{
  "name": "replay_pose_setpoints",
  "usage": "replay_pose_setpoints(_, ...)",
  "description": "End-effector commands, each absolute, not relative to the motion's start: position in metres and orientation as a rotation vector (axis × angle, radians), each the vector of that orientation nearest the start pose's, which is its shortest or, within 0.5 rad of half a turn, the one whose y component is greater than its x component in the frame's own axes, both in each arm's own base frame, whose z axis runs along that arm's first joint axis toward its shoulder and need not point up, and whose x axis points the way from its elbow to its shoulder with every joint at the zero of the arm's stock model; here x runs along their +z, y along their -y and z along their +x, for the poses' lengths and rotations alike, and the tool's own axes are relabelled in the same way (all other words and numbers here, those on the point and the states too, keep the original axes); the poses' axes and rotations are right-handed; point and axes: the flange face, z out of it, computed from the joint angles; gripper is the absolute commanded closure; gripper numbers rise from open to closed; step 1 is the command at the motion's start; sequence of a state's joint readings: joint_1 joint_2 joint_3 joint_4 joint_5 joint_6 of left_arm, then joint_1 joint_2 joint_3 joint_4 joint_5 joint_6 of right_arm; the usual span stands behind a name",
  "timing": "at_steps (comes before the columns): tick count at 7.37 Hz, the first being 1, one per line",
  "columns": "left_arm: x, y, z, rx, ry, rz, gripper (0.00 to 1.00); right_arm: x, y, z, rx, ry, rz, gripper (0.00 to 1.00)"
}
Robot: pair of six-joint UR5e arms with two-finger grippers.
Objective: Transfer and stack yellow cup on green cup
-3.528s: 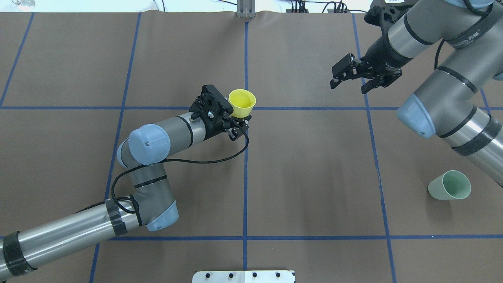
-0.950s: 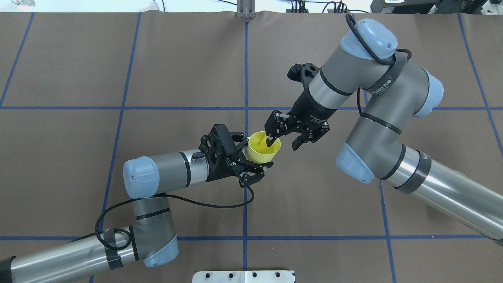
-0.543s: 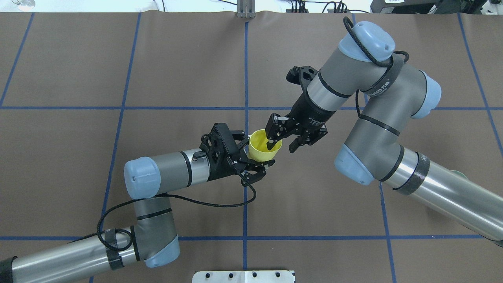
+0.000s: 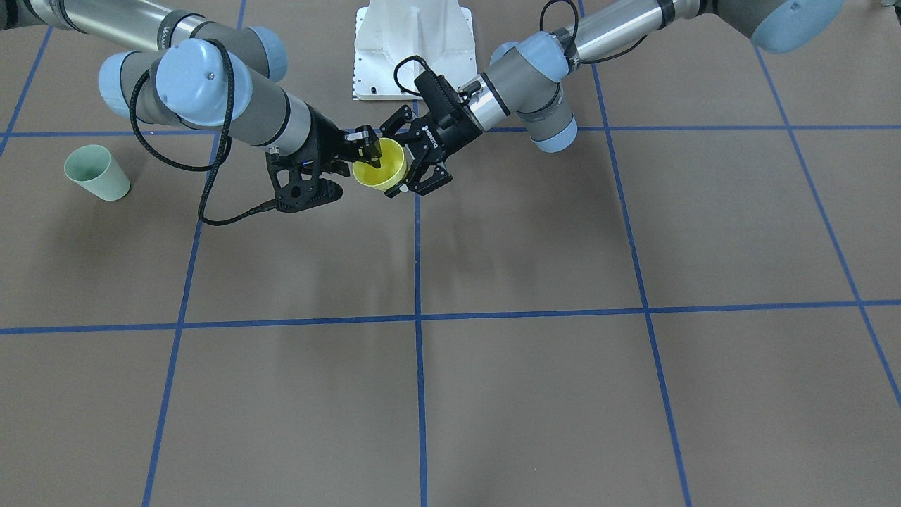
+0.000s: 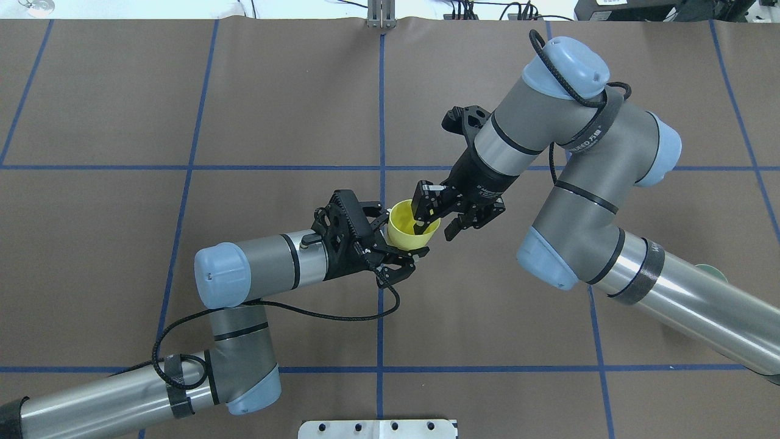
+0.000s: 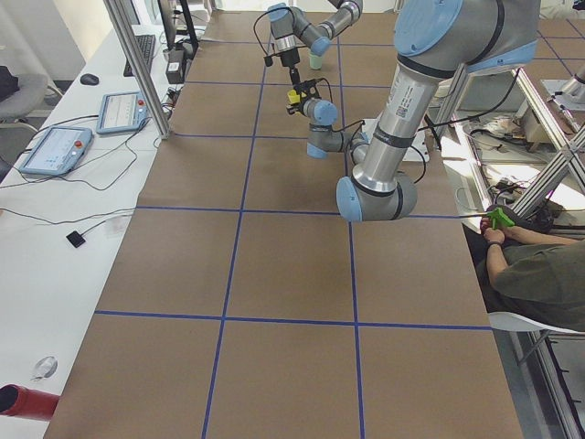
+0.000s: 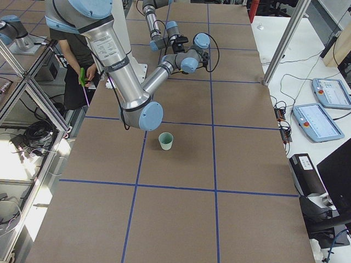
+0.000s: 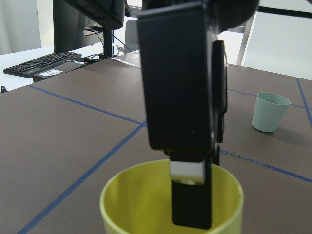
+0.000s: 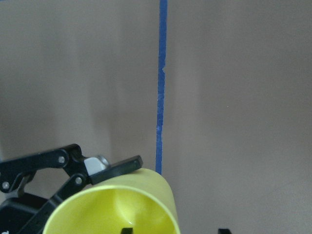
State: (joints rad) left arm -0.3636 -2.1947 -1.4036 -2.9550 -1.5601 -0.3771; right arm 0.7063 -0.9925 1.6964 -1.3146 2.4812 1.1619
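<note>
Left pincer (image 5: 393,241) grips yellow cup (image 5: 409,230), middle of bench (image 5: 487,305). Right pincer (image 5: 436,228) spread wide, one finger (image 5: 421,207) inside cup. Green cup (image 4: 96,172) near right edge.

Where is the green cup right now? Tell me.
The green cup stands upright on the table at the front-facing view's far left, on the robot's right side. It is well apart from the yellow cup, which is held at mid-table.

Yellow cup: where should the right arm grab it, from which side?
Probably the rim wall, from above on the side away from the left end effector, which clamps the body. The yellow cup is mouth-up, so the right end effector can pinch with one finger inside.
</note>
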Motion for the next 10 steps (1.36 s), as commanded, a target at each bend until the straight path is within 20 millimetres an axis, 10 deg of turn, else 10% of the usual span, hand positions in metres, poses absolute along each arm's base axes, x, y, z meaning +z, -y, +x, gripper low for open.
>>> replay_pose_setpoints(1, 0.212, 0.364, 0.578, 0.567, -1.332, 1.325, 0.62, 0.218, 0.455, -0.45, -0.182, 1.193, -0.244, 0.9)
replay_pose_setpoints(3, 0.211, 0.364, 0.578, 0.563, -1.336, 1.321, 0.51, 0.217, 0.455, -0.449, -0.181, 1.194, -0.243, 1.0)
replay_pose_setpoints(5, 0.209, 0.362, 0.576, 0.536, -1.365, 1.297, 0.01, 0.22, 0.456, -0.443, -0.182, 1.199, -0.256, 1.0)
replay_pose_setpoints(10, 0.208, 0.361, 0.573, 0.515, -1.386, 1.28, 0.01, 0.232, 0.465, -0.375, -0.067, 1.214, -0.227, 1.0)
